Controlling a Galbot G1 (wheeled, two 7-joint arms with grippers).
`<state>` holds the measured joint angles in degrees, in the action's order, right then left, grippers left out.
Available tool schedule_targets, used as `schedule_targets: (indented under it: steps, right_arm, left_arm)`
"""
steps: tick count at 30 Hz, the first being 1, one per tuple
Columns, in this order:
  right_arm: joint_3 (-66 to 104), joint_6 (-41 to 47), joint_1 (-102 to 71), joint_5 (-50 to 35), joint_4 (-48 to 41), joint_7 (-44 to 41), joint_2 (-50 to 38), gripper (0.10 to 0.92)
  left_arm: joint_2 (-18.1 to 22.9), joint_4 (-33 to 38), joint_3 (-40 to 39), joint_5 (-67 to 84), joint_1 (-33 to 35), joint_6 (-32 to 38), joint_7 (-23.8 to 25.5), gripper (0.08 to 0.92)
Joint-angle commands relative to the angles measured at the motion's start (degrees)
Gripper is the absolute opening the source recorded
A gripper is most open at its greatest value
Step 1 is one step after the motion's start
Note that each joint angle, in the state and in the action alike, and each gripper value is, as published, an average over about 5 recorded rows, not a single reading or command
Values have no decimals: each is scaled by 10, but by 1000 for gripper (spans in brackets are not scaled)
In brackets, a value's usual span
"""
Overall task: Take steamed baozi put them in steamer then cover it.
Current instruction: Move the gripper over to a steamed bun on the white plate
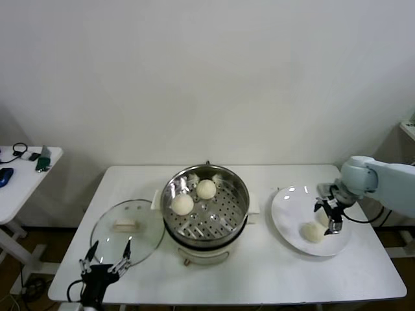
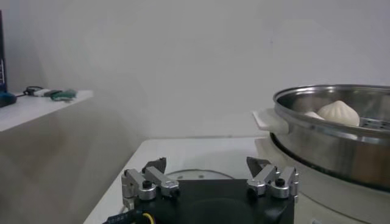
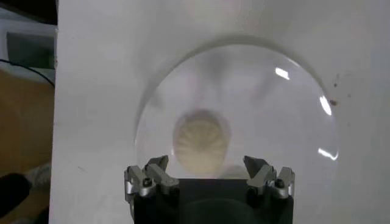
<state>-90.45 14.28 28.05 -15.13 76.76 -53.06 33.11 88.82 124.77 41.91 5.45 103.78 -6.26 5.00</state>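
Right gripper (image 1: pixel 332 217), fingers apart, hovered over a baozi (image 1: pixel 313 232) on the plate (image 1: pixel 285 210); left gripper (image 1: pixel 104 260) sat open beside the cover (image 1: pixel 128 231); two buns (image 1: pixel 183 204) lay in the steamer (image 1: pixel 237 188).

Head cam: I look down from high on the whole surface (image 1: pixel 259 278) | left wrist cam: low, level, close beside steamer (image 2: pixel 341 143), also in head view | right wrist cam: straight down, near plate (image 3: pixel 244 109), probably hovering.
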Motion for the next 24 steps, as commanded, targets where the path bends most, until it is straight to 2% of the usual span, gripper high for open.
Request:
schedule_targets:
  steps: [1, 12, 20, 24]
  right_arm:
    - [80, -1, -114, 27, -53, 9, 8, 823]
    - [107, 6, -140, 30, -67, 21, 25, 810]
    - [98, -3, -107, 23, -66, 17, 27, 642]
    - [81, -21, -72, 22, -59, 4, 28, 609]
  left_arm:
    - [0, -1, 1, -1, 2, 0, -1, 823]
    - [-1, -2, 0, -2, 2, -1, -1, 823]
    - [-1, -3, -3, -2, -2, -1, -2, 823]
    - [0, -4, -4, -3, 0, 1, -2, 823]
